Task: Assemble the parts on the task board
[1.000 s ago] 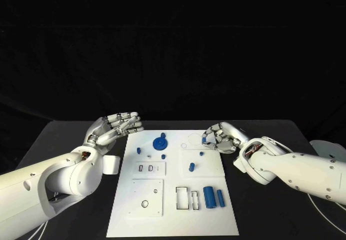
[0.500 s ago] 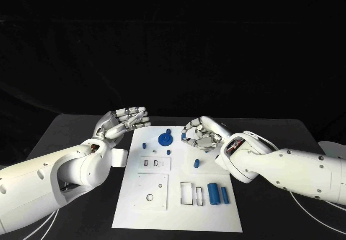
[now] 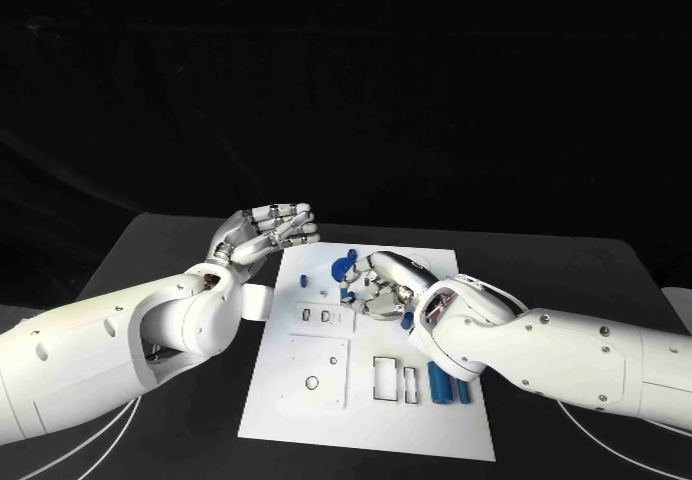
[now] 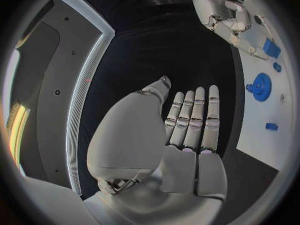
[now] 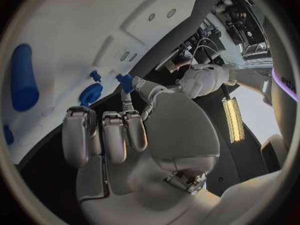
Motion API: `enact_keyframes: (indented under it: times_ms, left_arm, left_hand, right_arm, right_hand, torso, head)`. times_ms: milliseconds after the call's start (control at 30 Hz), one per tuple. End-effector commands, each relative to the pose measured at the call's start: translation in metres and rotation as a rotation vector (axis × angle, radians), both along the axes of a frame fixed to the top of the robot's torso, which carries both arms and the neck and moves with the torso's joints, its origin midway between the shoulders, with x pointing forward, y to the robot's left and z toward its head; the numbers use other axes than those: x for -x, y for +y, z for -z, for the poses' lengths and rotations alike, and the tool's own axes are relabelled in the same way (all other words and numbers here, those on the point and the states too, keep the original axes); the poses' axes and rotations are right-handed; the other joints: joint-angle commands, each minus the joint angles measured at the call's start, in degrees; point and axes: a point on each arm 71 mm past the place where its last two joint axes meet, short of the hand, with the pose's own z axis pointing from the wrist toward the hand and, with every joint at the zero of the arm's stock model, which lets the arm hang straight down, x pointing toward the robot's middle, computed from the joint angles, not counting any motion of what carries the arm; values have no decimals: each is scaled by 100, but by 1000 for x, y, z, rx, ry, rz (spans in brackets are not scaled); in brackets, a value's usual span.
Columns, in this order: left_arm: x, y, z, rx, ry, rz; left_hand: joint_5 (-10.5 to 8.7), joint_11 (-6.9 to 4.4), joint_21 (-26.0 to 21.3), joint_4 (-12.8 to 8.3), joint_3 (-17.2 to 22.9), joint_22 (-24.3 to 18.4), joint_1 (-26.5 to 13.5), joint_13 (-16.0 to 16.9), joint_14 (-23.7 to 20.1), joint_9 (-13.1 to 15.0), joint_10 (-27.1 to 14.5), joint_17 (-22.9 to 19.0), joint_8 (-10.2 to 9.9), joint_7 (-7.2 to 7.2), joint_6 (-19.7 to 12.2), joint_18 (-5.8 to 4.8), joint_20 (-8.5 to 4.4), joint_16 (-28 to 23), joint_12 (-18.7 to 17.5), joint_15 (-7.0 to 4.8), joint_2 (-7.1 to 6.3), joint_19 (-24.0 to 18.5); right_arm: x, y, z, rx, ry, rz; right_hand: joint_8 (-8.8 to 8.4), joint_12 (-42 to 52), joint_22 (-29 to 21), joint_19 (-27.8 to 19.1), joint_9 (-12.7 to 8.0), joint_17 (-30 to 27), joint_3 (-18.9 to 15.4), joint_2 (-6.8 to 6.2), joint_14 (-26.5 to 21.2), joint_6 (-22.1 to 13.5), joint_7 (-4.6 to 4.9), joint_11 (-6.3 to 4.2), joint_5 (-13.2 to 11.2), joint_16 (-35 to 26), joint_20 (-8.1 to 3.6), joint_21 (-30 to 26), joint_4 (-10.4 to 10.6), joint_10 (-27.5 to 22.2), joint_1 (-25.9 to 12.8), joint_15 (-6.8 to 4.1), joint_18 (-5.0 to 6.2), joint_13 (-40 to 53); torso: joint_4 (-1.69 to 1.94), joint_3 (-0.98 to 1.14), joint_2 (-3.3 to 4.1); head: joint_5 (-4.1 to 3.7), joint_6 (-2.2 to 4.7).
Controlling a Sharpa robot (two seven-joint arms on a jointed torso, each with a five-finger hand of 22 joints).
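The board [image 3: 325, 395] lies on the black table [image 3: 159, 250], with a blue gear [image 3: 345, 266] just beyond the right hand [image 3: 382, 290] and two blue cylinders [image 3: 446, 383] nearer the robot, beside empty rectangular slots. The right hand hangs over the board's far part; its wrist view shows a small blue peg [image 5: 124, 82] pinched at its fingertips. The left hand [image 3: 267, 232] is raised off the board's far left corner, fingers straight and together, holding nothing, as its wrist view shows.
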Motion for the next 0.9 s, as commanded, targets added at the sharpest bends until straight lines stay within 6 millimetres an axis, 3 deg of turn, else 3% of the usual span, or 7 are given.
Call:
enact_keyframes:
  times_ms: [33,367,900]
  left_arm:
    - [1,-3,-1,11,-5,19]
    - [1,-3,-1,10,-6,18]
    - [1,-3,-2,11,-6,19]
  left_hand:
    - [-31,21,-19,-18,6,-6,-1,-1,-5,-5,26,9,-25,181,-5,80,-5,-29,-40,-4,-25,45]
    - [-32,23,-20,-12,7,-8,-15,-2,-5,-7,25,10,-29,185,-7,80,-5,-32,-44,-4,-22,47]
    - [-32,24,-21,-8,8,-10,-25,-2,-5,-8,25,11,-31,186,-8,80,-4,-34,-46,-3,-20,49]
  right_arm:
    - [3,7,7,96,-11,-24]
    - [7,16,12,150,-37,-36]
    - [4,20,19,178,-38,-39]
  right_hand:
    - [82,-24,633,6,226,1052,-10,-22,517,-12,-15,-23,9,13,-7,-12,19,51,-51,-27,-42,770]
    - [85,-26,639,11,237,1051,-36,-78,517,-11,-14,-20,10,12,-4,-10,27,52,-96,-24,-44,771]
    - [86,-22,637,10,241,1057,-46,-96,519,-10,-13,-20,13,14,-3,-14,36,56,-119,-23,-43,775]
  torso:
    - [-16,2,8]
    - [-24,6,5]
    - [-4,2,4]
  head:
    - [56,-21]
    - [88,-69]
    - [93,-64]
